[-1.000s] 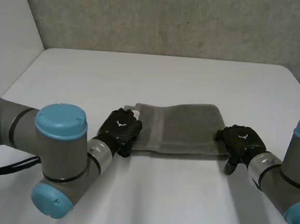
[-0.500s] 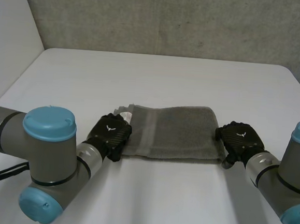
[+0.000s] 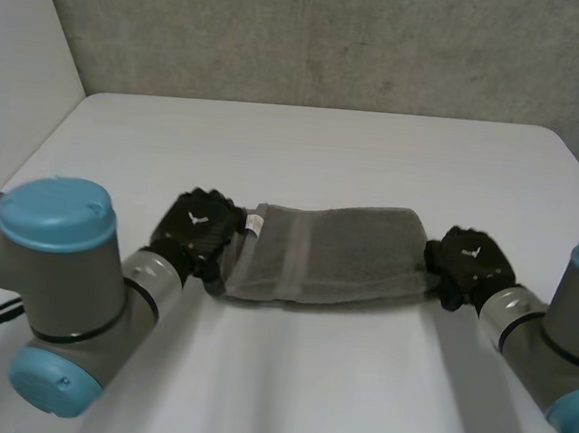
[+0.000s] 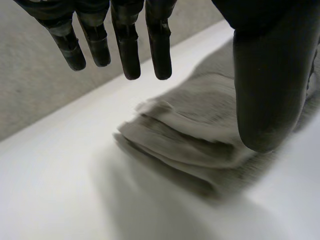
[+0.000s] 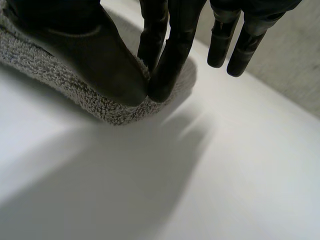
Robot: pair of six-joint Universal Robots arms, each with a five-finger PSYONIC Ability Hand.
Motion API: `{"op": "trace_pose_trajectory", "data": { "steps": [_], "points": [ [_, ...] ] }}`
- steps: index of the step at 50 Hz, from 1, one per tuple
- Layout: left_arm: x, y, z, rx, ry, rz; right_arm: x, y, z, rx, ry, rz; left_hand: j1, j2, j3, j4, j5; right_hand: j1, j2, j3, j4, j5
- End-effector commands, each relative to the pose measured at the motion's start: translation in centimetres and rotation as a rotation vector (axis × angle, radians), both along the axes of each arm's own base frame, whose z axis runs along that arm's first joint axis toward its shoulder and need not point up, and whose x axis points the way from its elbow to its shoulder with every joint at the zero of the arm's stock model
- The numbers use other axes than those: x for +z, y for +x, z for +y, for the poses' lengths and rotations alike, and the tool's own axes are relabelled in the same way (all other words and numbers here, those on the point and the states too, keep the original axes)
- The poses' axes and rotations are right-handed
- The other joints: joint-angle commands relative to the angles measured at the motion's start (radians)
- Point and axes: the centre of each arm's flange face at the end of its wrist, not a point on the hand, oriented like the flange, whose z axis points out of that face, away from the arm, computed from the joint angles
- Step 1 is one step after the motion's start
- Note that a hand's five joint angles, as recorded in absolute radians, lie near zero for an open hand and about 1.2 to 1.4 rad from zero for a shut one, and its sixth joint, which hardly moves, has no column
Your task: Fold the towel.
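Observation:
A grey towel (image 3: pixel 331 257) lies folded into a long strip across the middle of the white table (image 3: pixel 305 148). My left hand (image 3: pixel 196 231) is at the towel's left end. In its wrist view the fingers (image 4: pixel 129 42) hang straight and the thumb stands apart, with the layered end of the towel (image 4: pixel 185 137) lying loose below them. My right hand (image 3: pixel 471 263) is at the towel's right end. There the thumb and fingers (image 5: pixel 167 60) pinch the rounded end of the towel (image 5: pixel 70 82) between them.
A grey wall (image 3: pixel 333 39) rises behind the table's far edge. Bare table lies in front of the towel, between my two arms, and beyond it to the far edge.
My left hand has opened, let go of the towel's left end and drawn back to the left. My right hand has shut on the right end.

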Motion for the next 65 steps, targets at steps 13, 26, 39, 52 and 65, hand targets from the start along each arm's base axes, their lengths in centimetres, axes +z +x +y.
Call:
{"op": "trace_pose_trajectory", "data": {
  "steps": [13, 26, 39, 52, 65],
  "points": [
    [5.3, 4.4, -2.5, 0.187, -0.132, 0.068, 7.9, 11.2, 3.4, 0.361, -0.256, -0.089, -0.063, -0.063, -0.048, -0.054, -0.031, 0.2, 0.088, -0.045, -0.075, 0.08],
    [5.7, 6.6, -3.3, 0.292, -0.127, 0.096, 4.5, 19.2, 9.8, 0.602, -0.22, -0.098, -0.06, -0.061, -0.048, -0.054, -0.029, 0.2, 0.088, -0.045, -0.075, 0.08],
    [5.9, 6.3, -3.3, 0.284, -0.127, 0.125, 3.2, 19.5, 10.5, 0.618, -0.182, -0.089, -0.06, -0.061, -0.048, -0.054, -0.029, -0.471, -0.583, -0.045, -0.075, -0.59],
    [5.8, 6.0, -3.1, 0.276, -0.124, 0.127, 6.6, 16.0, 7.9, 0.391, -0.218, -0.102, -0.063, -0.063, -0.048, -0.054, -0.031, -0.707, -0.818, -0.045, -0.075, -0.826],
    [5.6, 6.0, -3.0, 0.275, -0.119, 0.124, 7.6, 12.3, 4.7, 0.254, -0.233, -0.092, -0.063, -0.063, -0.048, -0.054, -0.031, -0.663, -0.774, -0.045, -0.075, -0.782]
  ]
}}
